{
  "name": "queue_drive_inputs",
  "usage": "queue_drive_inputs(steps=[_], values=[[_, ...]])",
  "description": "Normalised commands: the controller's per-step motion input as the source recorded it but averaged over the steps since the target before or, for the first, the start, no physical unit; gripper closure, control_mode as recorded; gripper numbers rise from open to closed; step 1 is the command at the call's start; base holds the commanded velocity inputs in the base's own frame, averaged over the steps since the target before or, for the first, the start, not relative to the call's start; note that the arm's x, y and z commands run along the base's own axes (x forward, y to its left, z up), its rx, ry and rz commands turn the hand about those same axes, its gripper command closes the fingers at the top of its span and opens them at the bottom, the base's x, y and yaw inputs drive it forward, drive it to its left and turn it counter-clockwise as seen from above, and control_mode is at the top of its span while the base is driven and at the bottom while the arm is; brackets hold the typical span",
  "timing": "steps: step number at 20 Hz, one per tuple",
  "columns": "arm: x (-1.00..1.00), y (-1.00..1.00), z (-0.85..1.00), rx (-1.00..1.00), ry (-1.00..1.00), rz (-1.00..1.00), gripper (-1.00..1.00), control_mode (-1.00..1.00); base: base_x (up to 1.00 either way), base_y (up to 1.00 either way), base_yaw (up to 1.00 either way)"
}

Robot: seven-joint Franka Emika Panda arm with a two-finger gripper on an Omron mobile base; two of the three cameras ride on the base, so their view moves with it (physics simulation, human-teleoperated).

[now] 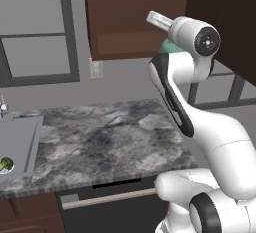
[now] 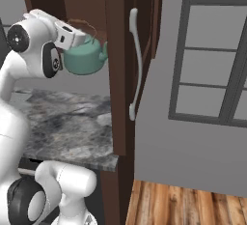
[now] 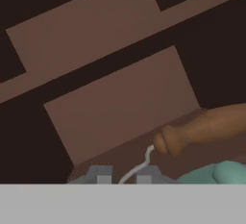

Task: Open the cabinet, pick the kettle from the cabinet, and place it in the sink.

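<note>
Grey marbled stone counter spreading bare below and left of the fingers. Shallow grey rectangular sink set into its far left end, holding a small green broccoli piece.

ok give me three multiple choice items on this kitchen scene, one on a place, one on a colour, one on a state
1. Where is the small rounded teal-green kettle?
A. in the sink
B. up at the open cabinet, at the end effector
C. on the floor

2. What colour is the long vertical bar handle on the dark brown wooden cabinet door?
A. silver
B. black
C. red

3. What state is the end effector in?
A. wide open, holding nothing
B. shut on the kettle's thin wire handle
C. resting on the grey marbled stone counter

Answers: 1 B, the right base view shows the kettle raised by the swung-out door; 2 A, the bar shows pale silver; 3 B, the hand view shows the wire running between the fingertips.
</note>
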Motion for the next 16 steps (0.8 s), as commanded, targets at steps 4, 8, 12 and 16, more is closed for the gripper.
queue_drive_inputs(steps=[4, 8, 12, 16], values=[[-0.48, 0.03, -0.27, 0.0, 0.08, 0.0, 1.0, -1.0, 0.0, 0.0, 0.0], [-0.39, 0.03, -0.34, 0.0, 0.17, 0.0, 1.0, -1.0, 0.0, 0.0, 0.0], [-0.4, 0.04, -0.33, 0.0, 0.14, 0.0, 1.0, -1.0, 0.0, 0.0, 0.0], [-0.41, 0.05, -0.38, 0.0, 0.05, 0.0, 1.0, -1.0, 0.0, 0.0, 0.0]])
